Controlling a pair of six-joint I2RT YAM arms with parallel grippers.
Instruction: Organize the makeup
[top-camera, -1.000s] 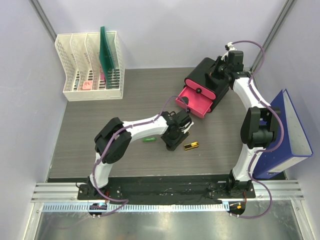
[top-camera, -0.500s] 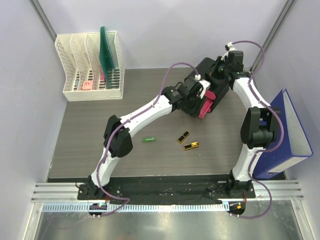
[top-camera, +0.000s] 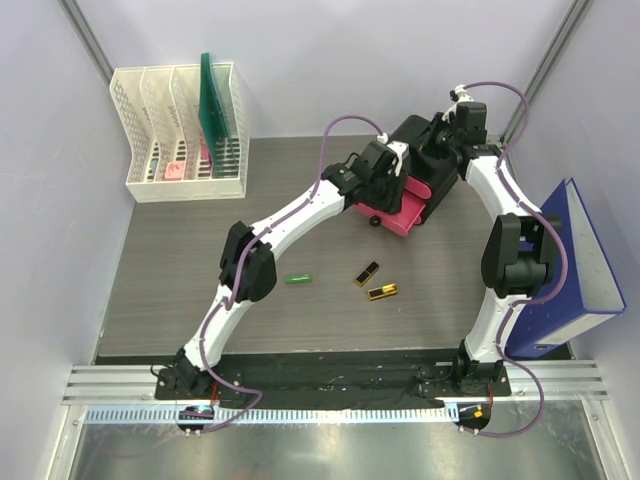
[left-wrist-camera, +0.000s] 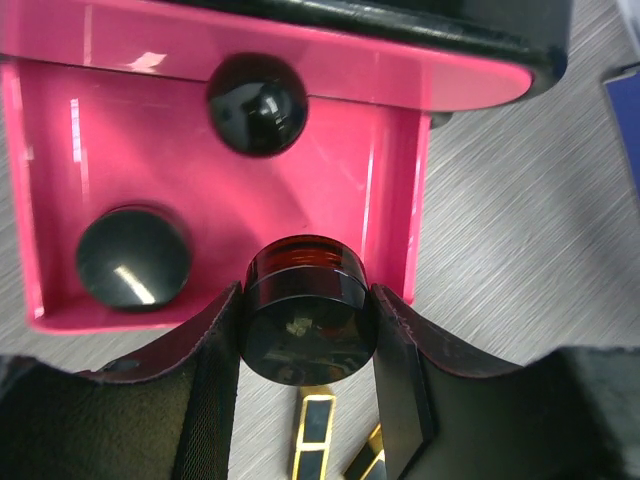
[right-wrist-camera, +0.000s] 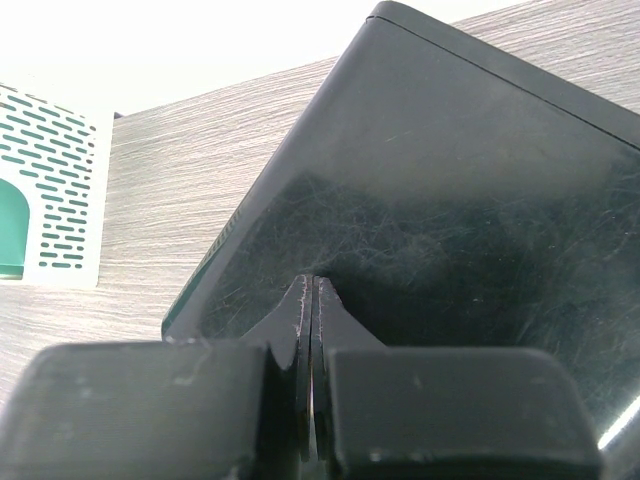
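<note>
The left hand (left-wrist-camera: 305, 300) held a black round compact (left-wrist-camera: 303, 335) tight, just by the front corner of the open pink drawer (left-wrist-camera: 60, 180), where another compact (left-wrist-camera: 133, 257) lay. If it let go there, the compact could hit the edge and roll off onto the tabletop (left-wrist-camera: 520, 250). The right hand (right-wrist-camera: 310, 330), fingers pressed together, sat at the black box (right-wrist-camera: 450, 200). If that hand slipped, the box could slide.

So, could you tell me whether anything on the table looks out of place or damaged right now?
Nothing looks spilled or damaged. A green tube and two gold-black sticks lie loose on the table at odd angles, away from the open pink drawer. The blue binder leans tilted at the right edge.
</note>
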